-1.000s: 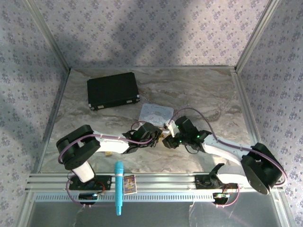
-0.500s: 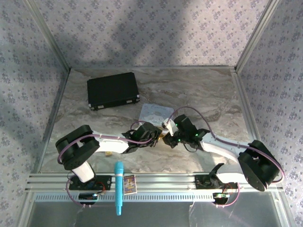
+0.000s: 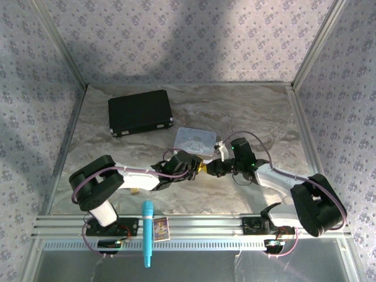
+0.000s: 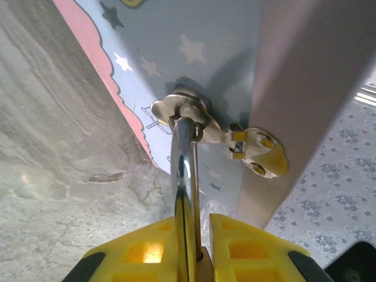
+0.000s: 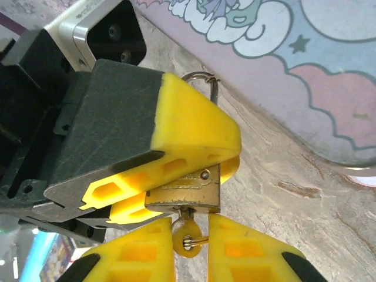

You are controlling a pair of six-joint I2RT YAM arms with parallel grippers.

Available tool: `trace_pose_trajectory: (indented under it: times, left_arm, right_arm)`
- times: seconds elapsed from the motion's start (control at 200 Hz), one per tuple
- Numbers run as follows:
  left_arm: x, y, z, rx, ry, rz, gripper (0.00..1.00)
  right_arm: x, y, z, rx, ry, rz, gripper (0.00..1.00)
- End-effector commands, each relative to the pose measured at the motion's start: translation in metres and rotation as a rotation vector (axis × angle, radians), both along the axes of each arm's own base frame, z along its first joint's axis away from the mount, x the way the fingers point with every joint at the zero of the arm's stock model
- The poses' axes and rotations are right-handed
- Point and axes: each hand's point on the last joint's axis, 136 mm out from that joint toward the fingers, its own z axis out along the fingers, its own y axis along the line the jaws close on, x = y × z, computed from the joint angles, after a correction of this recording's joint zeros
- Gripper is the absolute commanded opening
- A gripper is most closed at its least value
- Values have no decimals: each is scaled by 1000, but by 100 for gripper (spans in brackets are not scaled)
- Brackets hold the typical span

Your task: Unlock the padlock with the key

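Left pincer [image 5: 228,154]: closed on the brass padlock [image 5: 185,189], 1 yellow finger on each flat face of the body. In the left wrist view the silvery shackle [image 4: 185,170] rises out of the gap between these 2 fingers. The shackle passes through the tin's metal hasp.

Right pincer [image 5: 191,258]: its 2 yellow fingers flank the key [image 5: 187,236]. The key's round yellow head sits in the narrow gap between them and its blade enters the padlock's underside. It cannot be told whether the fingers press the head or only bracket it.

Padlock and key are held off the marble table [image 5: 305,223], just beside the pastel tin [image 5: 282,41]. In the top view the 2 pincers meet near the table's middle, at the tin's near edge. A black case [image 3: 140,113] lies well apart at the far left.
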Motion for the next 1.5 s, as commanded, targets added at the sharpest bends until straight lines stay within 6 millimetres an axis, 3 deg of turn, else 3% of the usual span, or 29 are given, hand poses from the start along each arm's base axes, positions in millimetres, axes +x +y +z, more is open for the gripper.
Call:
trace_pose_trajectory:
  times: [0.0,0.145,0.36,0.55,0.64,0.785,0.914,1.114,1.239,1.364,1.494]
  left_arm:
    - [-22,-1,-16,16,56,-86,0]
    - [-23,-1,-17,23,60,-92,0]
    - [-22,9,-32,97,83,-71,0]
    - [-19,15,-48,231,102,-101,0]
    - [-20,16,-58,252,125,-111,0]
    - [-24,22,-72,321,147,-157,0]
    - [-21,41,-82,439,129,-205,1]
    - [-13,75,-95,610,78,-313,9]
    - [-13,94,-93,822,28,-425,18]
    - [-15,114,-99,1027,25,-505,21]
    - [-14,121,-90,1194,-21,-541,26]
  right_arm:
    - [36,-23,-4,-10,18,-191,18]
    - [36,-25,-9,7,54,-217,24]
    - [34,-29,0,31,48,-258,46]
    - [46,-53,-3,-72,96,-434,60]
    - [61,-57,-4,-124,113,-477,61]
    - [82,-49,-15,-183,183,-476,59]
    - [95,-44,-25,-213,187,-486,59]
    - [96,-58,-59,-353,245,-486,54]
    - [101,-58,-59,-365,228,-482,52]
    - [103,-54,-60,-354,230,-470,51]
    - [103,-53,-61,-354,235,-463,51]
